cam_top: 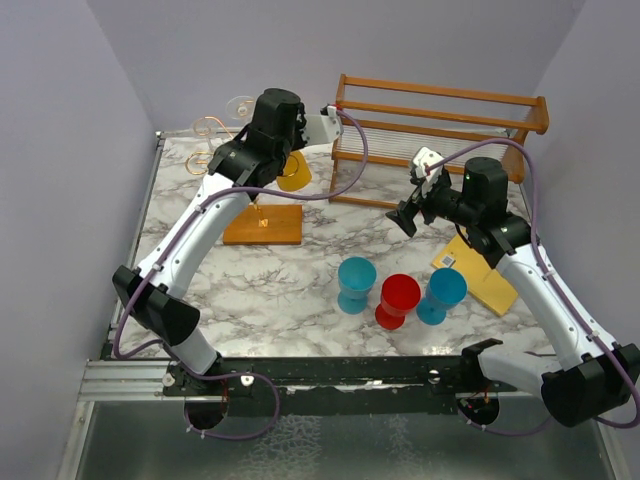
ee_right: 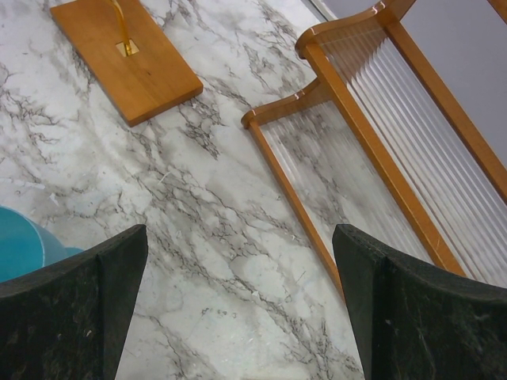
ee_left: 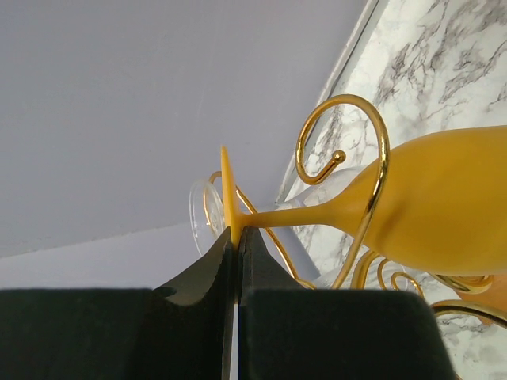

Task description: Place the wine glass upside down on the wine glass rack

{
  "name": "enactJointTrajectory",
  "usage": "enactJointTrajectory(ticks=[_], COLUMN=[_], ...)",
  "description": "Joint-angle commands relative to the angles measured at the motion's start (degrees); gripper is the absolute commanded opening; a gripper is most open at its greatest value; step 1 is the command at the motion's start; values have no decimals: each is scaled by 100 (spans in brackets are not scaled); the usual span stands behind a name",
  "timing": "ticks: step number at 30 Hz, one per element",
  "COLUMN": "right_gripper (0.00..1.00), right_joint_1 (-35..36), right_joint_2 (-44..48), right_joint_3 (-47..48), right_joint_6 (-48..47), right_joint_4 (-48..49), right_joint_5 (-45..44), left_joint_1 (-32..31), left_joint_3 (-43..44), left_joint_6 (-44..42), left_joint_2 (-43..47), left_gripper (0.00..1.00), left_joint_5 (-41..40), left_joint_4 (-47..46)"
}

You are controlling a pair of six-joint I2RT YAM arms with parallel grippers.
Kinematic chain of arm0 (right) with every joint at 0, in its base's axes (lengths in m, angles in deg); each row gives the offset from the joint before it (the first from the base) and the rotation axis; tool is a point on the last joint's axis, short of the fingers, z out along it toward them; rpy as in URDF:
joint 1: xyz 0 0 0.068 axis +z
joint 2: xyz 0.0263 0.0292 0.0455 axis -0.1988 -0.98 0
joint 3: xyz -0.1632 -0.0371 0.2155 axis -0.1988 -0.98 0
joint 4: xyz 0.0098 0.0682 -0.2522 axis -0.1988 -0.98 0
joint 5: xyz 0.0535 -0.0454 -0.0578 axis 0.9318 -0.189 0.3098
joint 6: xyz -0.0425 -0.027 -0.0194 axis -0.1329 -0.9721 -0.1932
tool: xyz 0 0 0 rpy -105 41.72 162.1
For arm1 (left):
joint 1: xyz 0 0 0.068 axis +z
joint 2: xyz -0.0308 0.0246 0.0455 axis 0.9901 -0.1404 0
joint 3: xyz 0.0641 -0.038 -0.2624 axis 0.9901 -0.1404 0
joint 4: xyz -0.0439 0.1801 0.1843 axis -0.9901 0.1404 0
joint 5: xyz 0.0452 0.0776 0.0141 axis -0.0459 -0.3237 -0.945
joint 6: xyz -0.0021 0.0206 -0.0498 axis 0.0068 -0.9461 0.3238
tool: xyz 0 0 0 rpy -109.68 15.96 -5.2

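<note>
The yellow wine glass (ee_left: 444,206) is up at the wire rack (ee_left: 385,166), at the far left of the marble table (cam_top: 290,280). Its stem lies inside one of the gold curls, with the bowl on one side of the wire and the foot on the other. The left gripper (ee_left: 236,241) has its fingers (ee_left: 202,273) pressed together on the thin edge of the foot. Whether the glass rests its weight on the wire cannot be told.

A clear glass (cam_top: 240,105) sits on a far arm of the same rack, just behind the yellow one; from the left wrist its foot and part of its bowl show. More gold curls crowd in below the yellow bowl. The rack's post stands on a wooden base (cam_top: 270,226), and from above the left arm covers most of the post.

To the right of the base stands a slatted wooden rack (cam_top: 430,150) against the back wall. The right gripper (ee_right: 240,253) hangs above the table in front of it, fingers spread wide with only marble between them.

Nearer the arms, three cups stand close together: a teal cup (cam_top: 356,275), a red cup (cam_top: 400,293) touching or nearly touching a blue cup (cam_top: 445,287). What their bowls hold is not clear. A yellow board (cam_top: 492,290) lies flat beside them, partly under the right arm.
</note>
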Motion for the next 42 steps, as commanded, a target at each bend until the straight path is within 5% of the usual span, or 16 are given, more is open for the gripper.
enactJointTrajectory(ticks=[1,24,42], right_gripper=[100,100,100], right_joint_1=[-20,-20,-21], right_joint_2=[-9,-14,-6], right_joint_3=[-36,-54,-72], right_joint_6=[-73,-122,-140], right_joint_4=[80,80,92], right_joint_5=[15,-53,-66], left_joint_1=[-128,-390,-305], left_joint_3=[-85,-275,364], left_joint_6=[-59,-213,154], left_joint_2=[255,52,-653], left_gripper=[0,1,10], left_joint_5=[163,893,24], left_joint_4=[-132,-755,-376])
